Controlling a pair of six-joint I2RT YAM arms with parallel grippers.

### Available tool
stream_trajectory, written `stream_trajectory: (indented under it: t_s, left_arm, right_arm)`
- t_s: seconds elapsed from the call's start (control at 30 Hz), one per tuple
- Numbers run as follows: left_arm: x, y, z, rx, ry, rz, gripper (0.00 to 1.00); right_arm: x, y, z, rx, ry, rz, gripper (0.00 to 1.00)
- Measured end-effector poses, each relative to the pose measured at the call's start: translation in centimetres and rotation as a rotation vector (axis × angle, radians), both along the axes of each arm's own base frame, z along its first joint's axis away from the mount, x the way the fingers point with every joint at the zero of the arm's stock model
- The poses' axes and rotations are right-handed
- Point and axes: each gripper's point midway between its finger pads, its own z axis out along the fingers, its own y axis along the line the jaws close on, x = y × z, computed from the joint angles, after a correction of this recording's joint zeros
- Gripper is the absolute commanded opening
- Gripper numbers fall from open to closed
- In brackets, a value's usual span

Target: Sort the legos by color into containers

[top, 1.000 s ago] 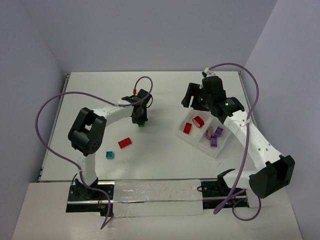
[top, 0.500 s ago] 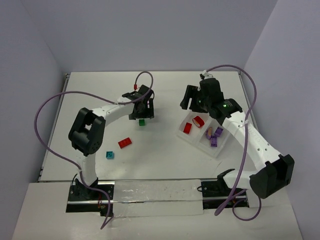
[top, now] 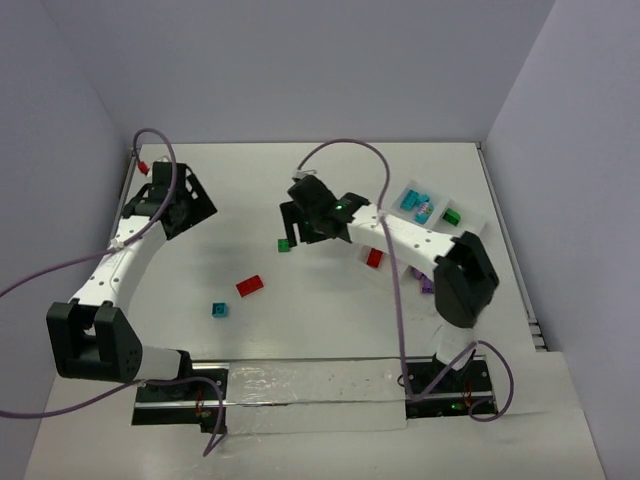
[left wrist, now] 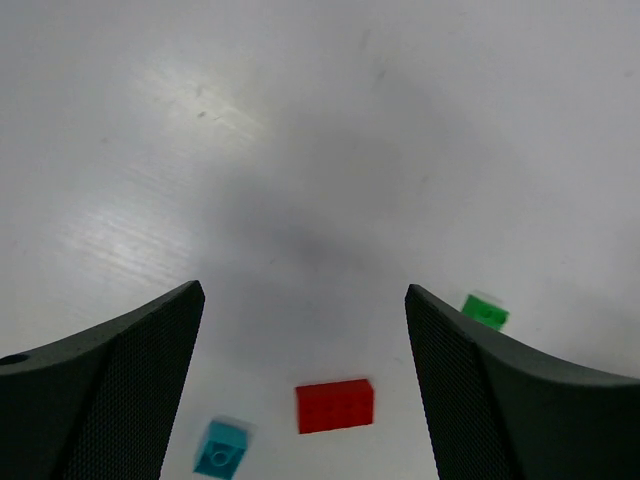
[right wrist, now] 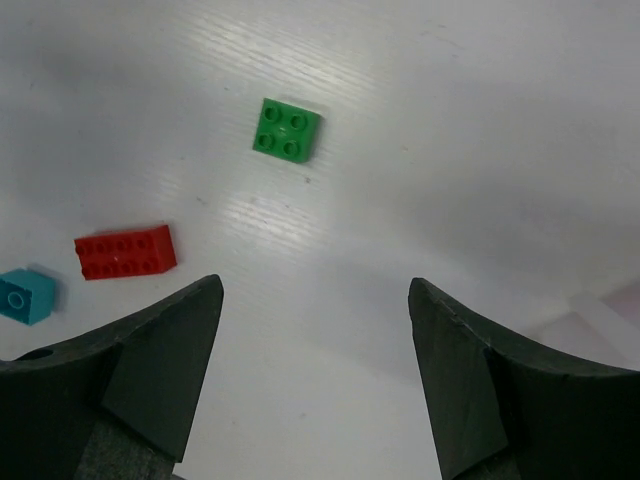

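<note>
Three legos lie loose on the table: a green brick (top: 284, 244), a red brick (top: 250, 285) and a teal brick (top: 218, 309). My right gripper (top: 296, 228) hovers open just right of the green brick (right wrist: 288, 130), which lies ahead of the empty jaws (right wrist: 315, 285). My left gripper (top: 195, 210) stands open far to the left, with nothing in it (left wrist: 303, 292); the red brick (left wrist: 335, 406), teal brick (left wrist: 222, 447) and green brick (left wrist: 485, 311) show beyond it. The containers form a tray (top: 405, 262) at the right holding teal (top: 420, 205), green (top: 452, 216), red (top: 375, 257) and purple (top: 428, 285) bricks.
The right arm stretches across the tray and hides part of it. Purple cables arc above both arms. A tray corner (right wrist: 600, 320) shows at the lower right of the right wrist view. The table's back edge and walls lie behind.
The left gripper opened, let go of the green brick on the table and swung far to the left. The right arm left the tray and moved left to the green brick.
</note>
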Motion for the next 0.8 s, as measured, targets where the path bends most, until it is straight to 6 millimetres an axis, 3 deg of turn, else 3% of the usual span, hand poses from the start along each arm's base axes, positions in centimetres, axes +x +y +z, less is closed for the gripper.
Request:
stream_trajectory:
  t_s: [0.07, 0.13, 0.3, 0.47, 0.8]
  left_arm:
    - [-1.1, 1.4, -1.3, 0.001, 0.04, 0.036, 0.89]
    - [-2.0, 1.6, -2.2, -0.004, 0.075, 0.038, 0.89]
    - [-2.4, 1.1, -2.4, -0.023, 0.085, 0.017, 0.89]
    - [-2.5, 1.2, -2.1, -0.019, 0.075, 0.011, 0.88]
    - [-2.5, 1.2, -2.1, -0.011, 0.079, 0.002, 0.88]
  right_arm:
    - [0.5, 2.0, -1.5, -0.009, 0.014, 0.013, 0.83]
    - [0.6, 3.2, -3.1, -0.018, 0.036, 0.022, 0.84]
    - [2.3, 6.0, -6.0, -0.045, 0.063, -0.004, 0.84]
    - [2.5, 6.0, -8.8, -0.095, 0.091, -0.047, 0.82]
    - [3.7, 7.0, -11.1, -0.125, 0.093, -0.06, 0.51]
